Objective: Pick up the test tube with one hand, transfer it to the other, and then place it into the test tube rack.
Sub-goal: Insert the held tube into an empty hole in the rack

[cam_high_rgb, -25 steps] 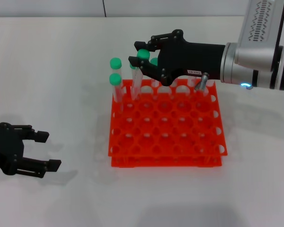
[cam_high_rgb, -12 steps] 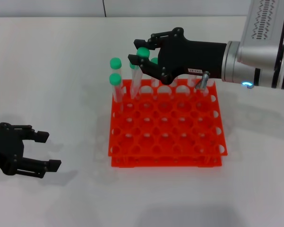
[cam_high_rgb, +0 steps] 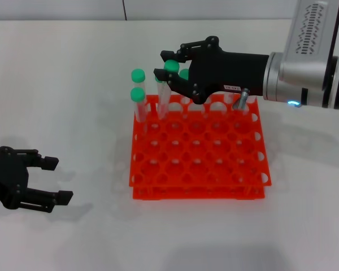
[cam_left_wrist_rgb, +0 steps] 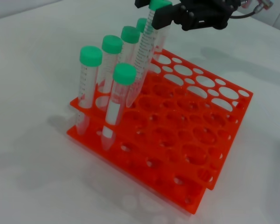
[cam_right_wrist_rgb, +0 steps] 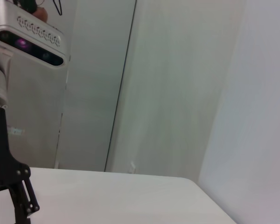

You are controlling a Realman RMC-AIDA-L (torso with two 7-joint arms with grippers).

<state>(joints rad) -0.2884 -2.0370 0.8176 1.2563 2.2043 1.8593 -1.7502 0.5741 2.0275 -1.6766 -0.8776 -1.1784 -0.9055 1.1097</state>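
Note:
My right gripper, black with a small white label, is shut on the green cap of the test tube. It holds the tube tilted over the back left of the orange-red test tube rack. The tube's lower end is above the rack, not in a hole. The left wrist view shows the tube leaning among the other tubes, with the right gripper at its cap and the rack below. My left gripper, black and unlabelled, is open and empty above the table at the front left.
Several other green-capped tubes stand in the rack's back left corner, also seen from the left wrist. A short grey pin sticks down under the right gripper at the rack's back right. The right wrist view shows walls, the table top and part of an arm with its gripper.
The right gripper and the tube have barely shifted over the rack's back row. The left gripper has not moved.

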